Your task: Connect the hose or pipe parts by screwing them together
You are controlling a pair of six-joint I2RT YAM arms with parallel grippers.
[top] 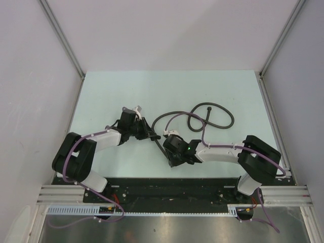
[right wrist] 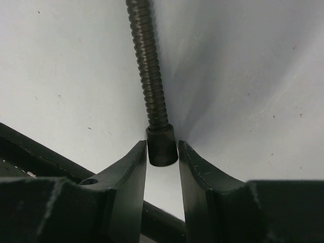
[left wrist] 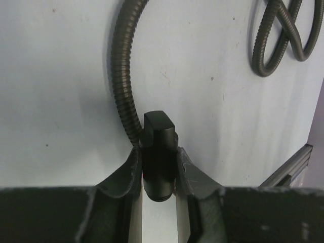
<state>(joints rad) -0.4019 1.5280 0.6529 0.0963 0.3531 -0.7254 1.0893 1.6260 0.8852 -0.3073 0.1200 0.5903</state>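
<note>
A dark corrugated hose (top: 212,109) lies in loops on the pale table behind the arms. My left gripper (left wrist: 158,154) is shut on a black end fitting (left wrist: 158,129), which stands between its fingers with the threaded end toward the camera. The hose (left wrist: 121,76) runs away behind that fitting. My right gripper (right wrist: 162,150) straddles the hose's black end fitting (right wrist: 162,142) at the fingertips. A thin gap shows beside the right finger (right wrist: 195,167), so the jaws stand slightly open. Seen from above, the left gripper (top: 147,132) and the right gripper (top: 169,143) sit close together at the table's middle.
Aluminium rails (top: 276,116) edge the table on both sides, with white walls beyond. The black base plate (top: 167,190) carries both arms at the near edge. Purple cables (top: 223,148) run along each arm. A rail (left wrist: 293,162) shows at the right of the left wrist view.
</note>
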